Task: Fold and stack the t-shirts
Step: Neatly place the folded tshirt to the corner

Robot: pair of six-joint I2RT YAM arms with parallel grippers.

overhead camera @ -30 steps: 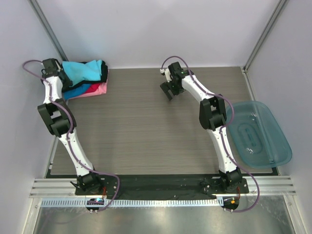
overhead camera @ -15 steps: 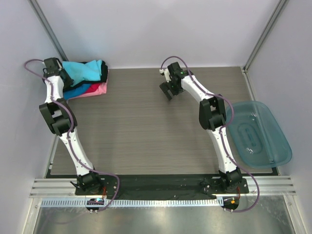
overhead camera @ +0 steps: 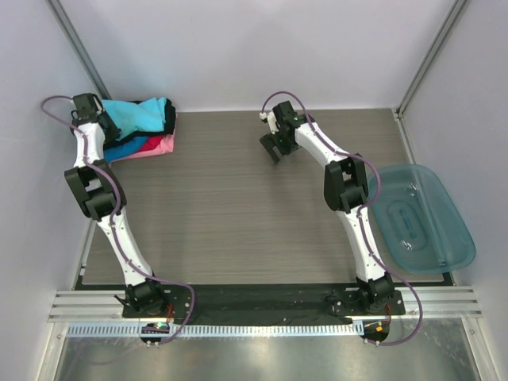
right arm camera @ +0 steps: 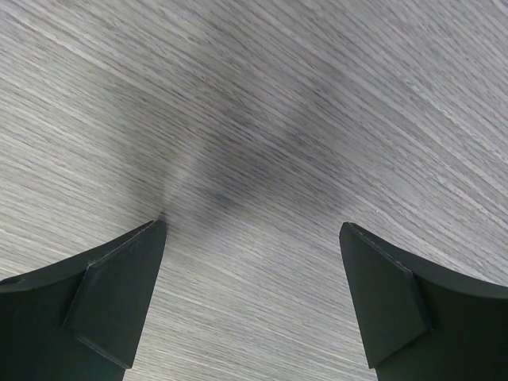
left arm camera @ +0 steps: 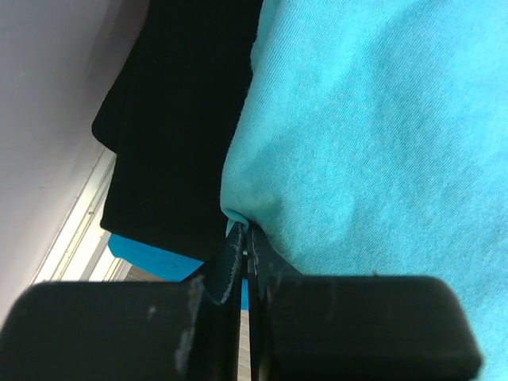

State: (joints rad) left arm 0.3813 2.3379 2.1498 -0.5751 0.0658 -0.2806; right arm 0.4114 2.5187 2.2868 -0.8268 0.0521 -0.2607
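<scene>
The turquoise shirt (left arm camera: 373, 143) tops the folded stack in the table's (overhead camera: 238, 206) far left corner. The left gripper (left arm camera: 242, 238) is closed tight, its tips at the shirt's folded edge. The right gripper (right arm camera: 252, 228) gapes wide above bare table.

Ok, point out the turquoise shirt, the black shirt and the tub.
turquoise shirt (overhead camera: 141, 116), top view, middle of the cloth.
black shirt (left arm camera: 182, 119), left wrist view, middle of the cloth.
tub (overhead camera: 413, 216), top view, bare floor.
</scene>
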